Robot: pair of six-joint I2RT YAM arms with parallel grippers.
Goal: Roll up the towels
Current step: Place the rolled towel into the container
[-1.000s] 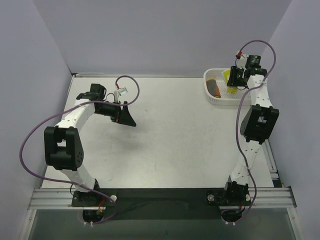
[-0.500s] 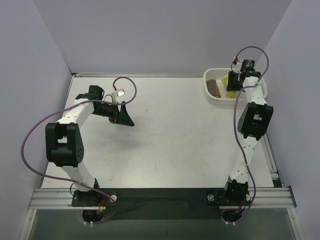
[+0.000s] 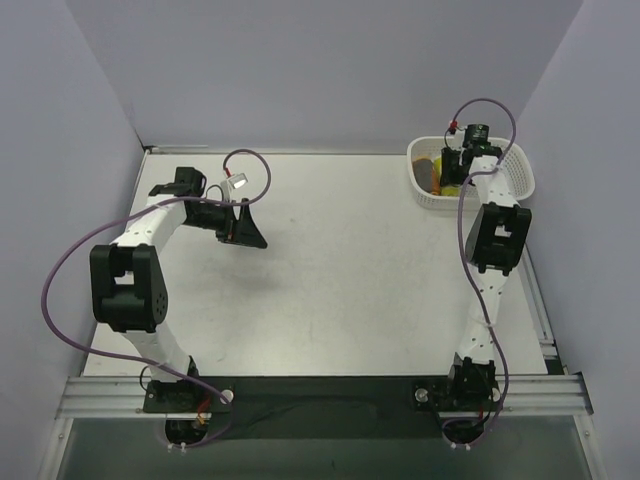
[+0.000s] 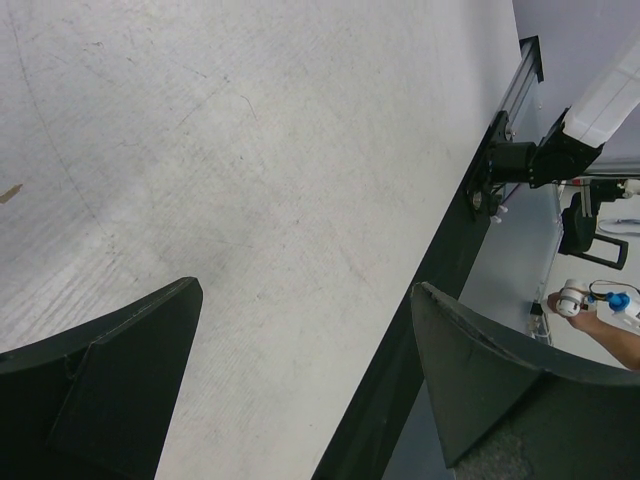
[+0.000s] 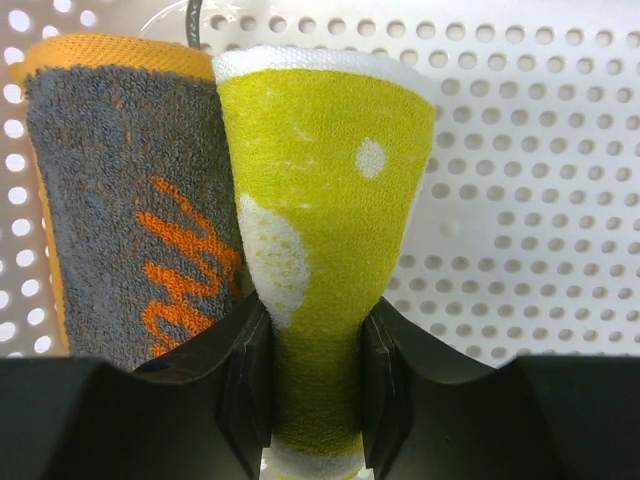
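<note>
Two rolled towels lie side by side in the white perforated basket (image 5: 540, 160). The grey-and-orange towel (image 5: 120, 220) is on the left in the right wrist view. The lime-green towel (image 5: 325, 240) with white spots sits beside it, squeezed between the pads of my right gripper (image 5: 316, 390), which is shut on it. From above, the right gripper (image 3: 462, 165) reaches into the basket (image 3: 515, 180), with the orange towel (image 3: 427, 171) and a bit of lime towel (image 3: 452, 185) showing. My left gripper (image 3: 243, 230) hangs open over the bare table (image 4: 250, 150), nothing between its fingers (image 4: 120, 370).
The basket stands at the table's far right corner, close to the right wall. The black front rail (image 4: 420, 300) and the right arm's base (image 4: 520, 160) show in the left wrist view. Purple cables loop off both arms.
The right arm has swung left and lower into the basket with the lime towel in its grip. The left arm has barely shifted.
</note>
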